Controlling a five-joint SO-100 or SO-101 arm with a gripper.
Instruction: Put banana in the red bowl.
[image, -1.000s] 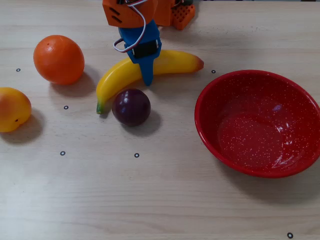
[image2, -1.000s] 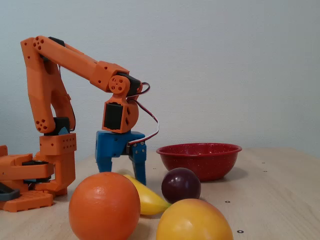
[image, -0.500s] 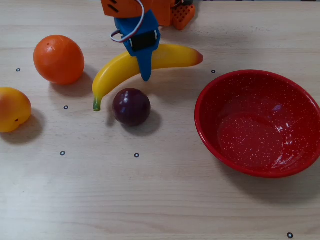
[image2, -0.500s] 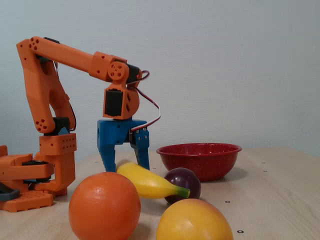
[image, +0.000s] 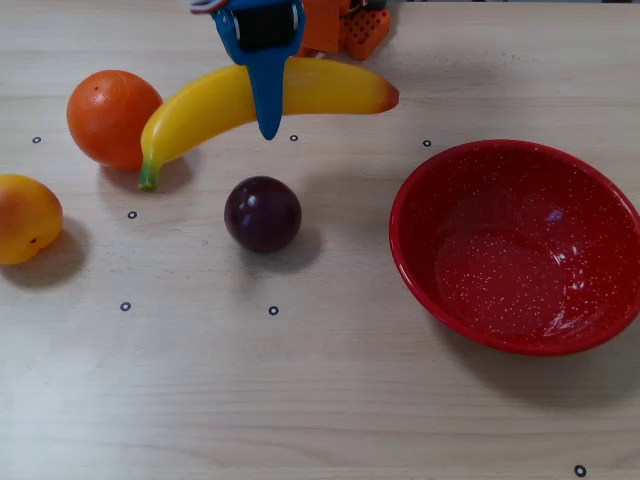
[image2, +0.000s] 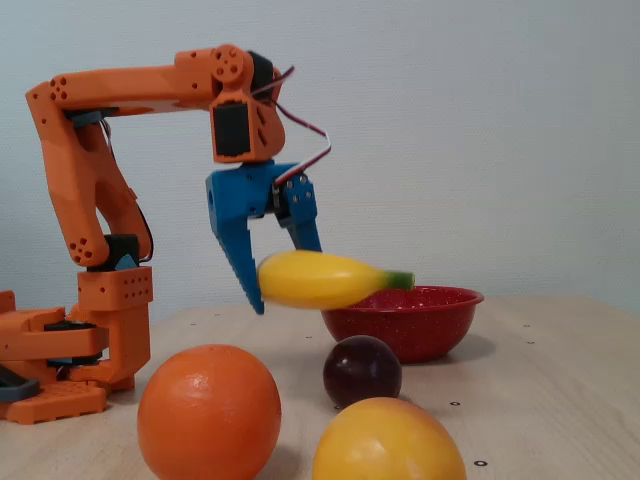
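The yellow banana (image: 210, 105) hangs in the air, held near its middle by my blue gripper (image: 266, 118), which is shut on it. In the fixed view the banana (image2: 320, 279) floats well above the table, green stem tip pointing toward the camera's right, gripper (image2: 275, 285) clamped around it. The red bowl (image: 515, 245) with white speckles stands on the table at the right of the overhead view, apart from the banana; in the fixed view the red bowl (image2: 425, 325) sits behind and below the banana.
An orange (image: 115, 117) lies at the far left, partly under the banana's stem end in the overhead view. A yellow-orange fruit (image: 25, 218) sits at the left edge. A dark purple plum (image: 262, 213) rests below the banana. The arm's orange base (image2: 75, 340) stands at left.
The gripper has lifted the banana off the table, clear of the plum, and it now hangs high. Other fruits and the bowl have not moved.
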